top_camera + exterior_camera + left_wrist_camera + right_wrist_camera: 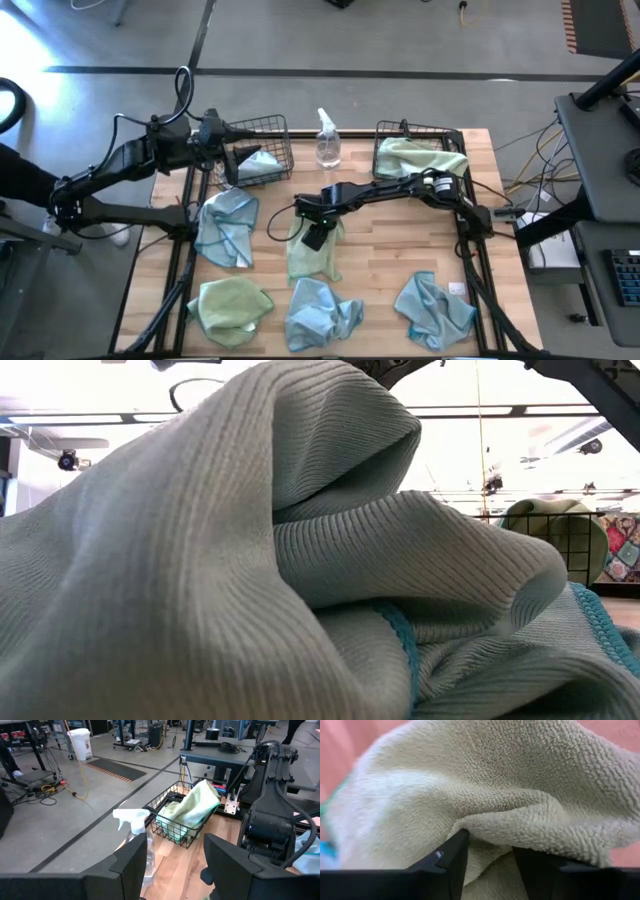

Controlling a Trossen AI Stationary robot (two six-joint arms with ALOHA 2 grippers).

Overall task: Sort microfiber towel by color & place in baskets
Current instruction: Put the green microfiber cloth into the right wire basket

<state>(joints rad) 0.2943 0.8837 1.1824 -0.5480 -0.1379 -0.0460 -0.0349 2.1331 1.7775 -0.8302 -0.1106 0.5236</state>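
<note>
My right gripper [313, 238] points steeply down at a pale yellow-green towel [315, 255] in the middle of the table. Its fingers are open, with a raised fold [490, 825] of that towel between them. My left gripper [228, 140] waits open and raised beside the left basket [262, 128], which holds a light blue towel [258, 165]. The right basket [420, 132] holds a yellow-green towel [415, 155]. On the table lie three blue towels [225, 228] [320, 312] [435, 308] and two yellow-green towels [232, 305]. My right gripper comes at the yellow-green towel from above, slanting down. Its open fingertips [451, 857] stand on either side of a bunched ridge of cloth [492, 837] and meet the pile there. The towel lies slack on the table, not lifted.
A clear spray bottle [327, 140] stands between the two baskets at the far side. Black frame rails [180, 262] run along the table's left and right edges. In the low view a blue towel [250, 560] lies right at the camera and hides most of the table.
</note>
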